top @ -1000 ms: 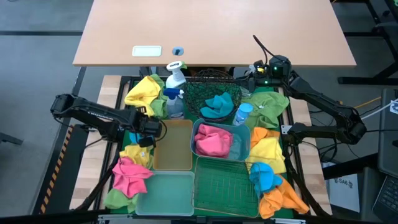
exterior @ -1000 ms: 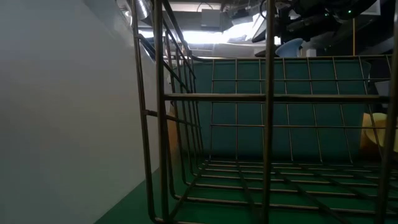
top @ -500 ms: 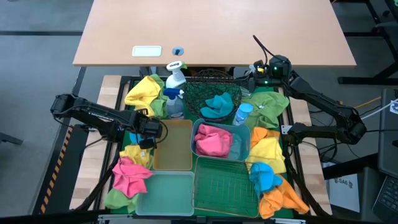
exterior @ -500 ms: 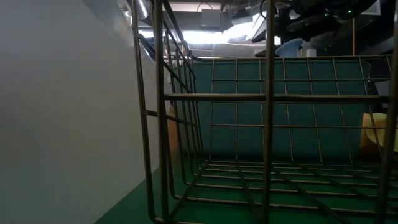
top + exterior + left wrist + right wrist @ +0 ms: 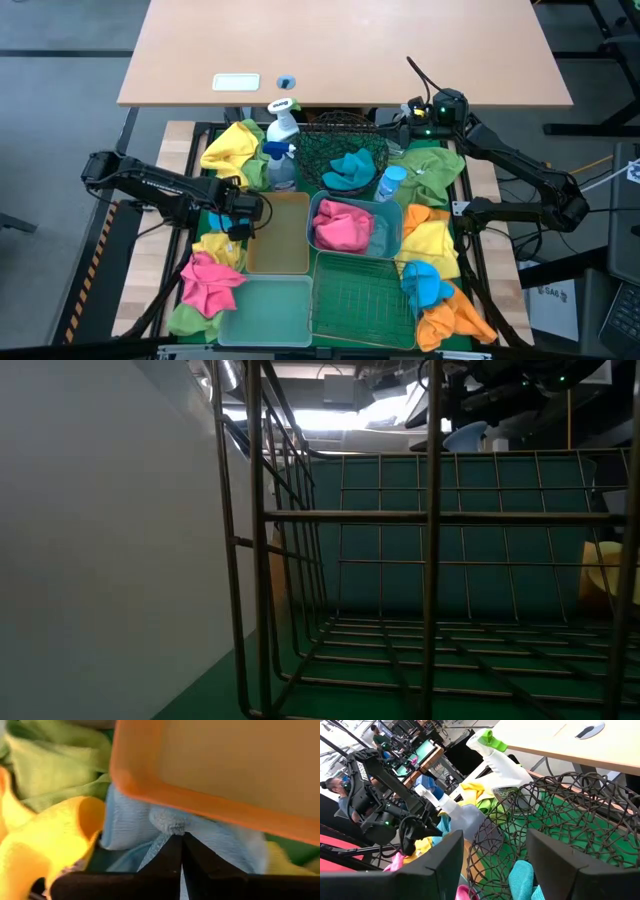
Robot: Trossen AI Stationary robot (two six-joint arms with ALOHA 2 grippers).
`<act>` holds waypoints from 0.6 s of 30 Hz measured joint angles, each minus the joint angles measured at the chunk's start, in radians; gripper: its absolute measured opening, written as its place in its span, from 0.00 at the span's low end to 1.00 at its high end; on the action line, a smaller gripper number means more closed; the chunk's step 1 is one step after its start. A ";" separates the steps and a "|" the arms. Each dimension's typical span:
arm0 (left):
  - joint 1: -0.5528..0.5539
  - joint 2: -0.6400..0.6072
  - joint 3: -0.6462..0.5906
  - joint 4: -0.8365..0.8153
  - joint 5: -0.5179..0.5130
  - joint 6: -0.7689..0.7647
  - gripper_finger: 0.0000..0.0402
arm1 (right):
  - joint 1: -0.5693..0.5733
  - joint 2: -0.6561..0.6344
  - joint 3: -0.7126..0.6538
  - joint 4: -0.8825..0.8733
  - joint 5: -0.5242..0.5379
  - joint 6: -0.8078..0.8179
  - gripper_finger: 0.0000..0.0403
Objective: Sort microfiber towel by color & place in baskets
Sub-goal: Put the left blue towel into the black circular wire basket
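My left gripper (image 5: pixel 241 220) points down beside the left rim of the amber bin (image 5: pixel 280 232) and is shut on a light blue microfiber towel (image 5: pixel 127 827). That towel lies among yellow towels (image 5: pixel 218 247) and green towels (image 5: pixel 55 765), with a pink towel (image 5: pixel 208 280) nearer. My right gripper (image 5: pixel 495 865) hangs open at the far right, over the rim of the round black wire basket (image 5: pixel 345 155), which holds a blue towel (image 5: pixel 350 168). The teal bin (image 5: pixel 386 212) holds a pink towel (image 5: pixel 340 228). My left gripper pinches a raised fold of the light blue towel (image 5: pixel 170 824) between its two fingertips (image 5: pixel 165 852), coming from above and pointing steeply down. The fold sits right by the amber bin's rim (image 5: pixel 150 787). The rest of the towel lies slack on the pile below.
The green wire basket (image 5: pixel 362 295) and the pale-green bin (image 5: pixel 265 310) stand at the near edge. Two spray bottles (image 5: pixel 282 135) (image 5: pixel 390 182) stand left of the black basket. Orange, yellow and blue towels (image 5: pixel 432 275) pile up at the right, and a yellow towel (image 5: pixel 232 145) lies far left.
My left gripper has tipped a little steeper downward beside the amber bin while moving slightly sideways. My right arm and the baskets have kept still.
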 joint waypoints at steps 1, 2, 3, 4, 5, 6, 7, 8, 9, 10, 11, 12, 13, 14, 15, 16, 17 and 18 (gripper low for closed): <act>0.000 0.000 0.013 -0.002 0.019 0.000 0.00 | 0.000 0.000 0.000 0.000 0.000 0.000 0.54; 0.000 0.000 0.027 -0.002 0.035 0.000 0.00 | 0.000 0.000 0.000 0.000 0.000 0.000 0.54; 0.000 0.000 0.044 -0.002 0.046 0.000 0.00 | 0.000 0.000 0.000 0.000 0.000 0.000 0.54; 0.000 0.000 0.062 -0.005 0.053 0.001 0.00 | 0.000 0.000 0.000 0.000 0.000 0.000 0.54; 0.000 -0.002 0.085 -0.007 0.056 0.003 0.00 | 0.000 0.000 0.000 0.000 0.000 0.000 0.54; 0.000 -0.004 0.109 -0.008 0.058 0.007 0.00 | 0.000 0.000 0.000 0.000 0.000 0.000 0.54; 0.000 -0.004 0.133 -0.009 0.057 0.012 0.00 | 0.000 0.000 0.000 0.000 0.000 0.000 0.54; 0.000 -0.006 0.157 -0.010 0.058 0.024 0.00 | 0.000 0.000 0.000 0.000 0.000 0.000 0.54; 0.000 -0.006 0.182 -0.015 0.057 0.035 0.00 | 0.000 0.000 0.000 0.000 0.000 0.000 0.54; 0.000 -0.006 0.209 -0.015 0.054 0.043 0.00 | 0.000 0.000 0.000 0.000 0.000 0.000 0.54; 0.000 -0.007 0.235 -0.015 0.054 0.052 0.00 | 0.000 0.000 0.000 0.000 0.000 0.000 0.54; 0.000 -0.007 0.262 -0.015 0.053 0.058 0.00 | 0.000 0.000 0.000 0.000 0.000 0.000 0.54; 0.000 -0.007 0.288 -0.015 0.044 0.061 0.00 | 0.000 0.000 0.000 0.000 0.000 0.000 0.54; 0.000 -0.007 0.313 -0.016 0.029 0.061 0.00 | 0.000 0.000 0.000 0.000 0.000 0.000 0.54; 0.000 -0.007 0.340 -0.016 0.014 0.061 0.00 | 0.000 0.000 0.000 0.000 0.000 0.000 0.54; 0.000 -0.007 0.364 -0.014 -0.001 0.061 0.00 | 0.000 0.000 0.000 0.000 0.000 0.000 0.54; 0.000 -0.007 0.387 -0.014 -0.016 0.062 0.00 | 0.000 0.000 0.000 0.000 0.000 0.000 0.54; 0.000 -0.007 0.411 -0.015 -0.030 0.062 0.00 | 0.000 0.000 0.000 0.000 0.000 0.000 0.54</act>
